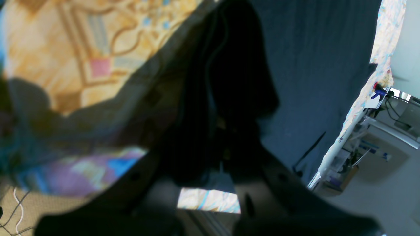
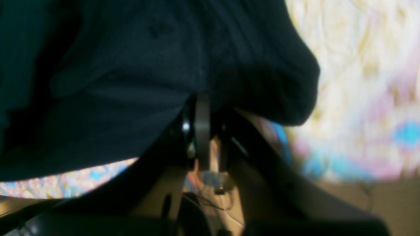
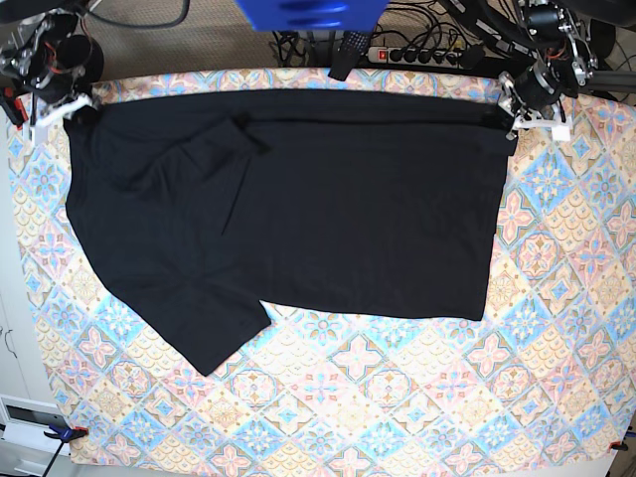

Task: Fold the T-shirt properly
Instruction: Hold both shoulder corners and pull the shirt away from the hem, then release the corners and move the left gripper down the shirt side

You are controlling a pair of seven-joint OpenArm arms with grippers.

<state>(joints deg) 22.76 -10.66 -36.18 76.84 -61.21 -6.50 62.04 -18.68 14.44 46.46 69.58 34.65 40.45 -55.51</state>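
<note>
The black T-shirt (image 3: 328,199) lies spread across the patterned table, its upper part doubled over along the far edge and one sleeve pointing to the near left. My left gripper (image 3: 507,114) sits at the shirt's far right corner. In the left wrist view it (image 1: 226,131) looks shut on a dark bunch of the shirt (image 1: 311,65). My right gripper (image 3: 72,107) sits at the shirt's far left corner. In the right wrist view its jaws (image 2: 206,127) stand close together under a fold of the shirt (image 2: 131,65) and pinch it. Both wrist views are blurred.
A colourful patterned cloth (image 3: 397,397) covers the table. A power strip with cables (image 3: 417,52) and a blue object (image 3: 308,12) lie beyond the far edge. A clamp (image 3: 70,433) holds the near left corner. The table's edge (image 1: 361,98) shows beside the left gripper.
</note>
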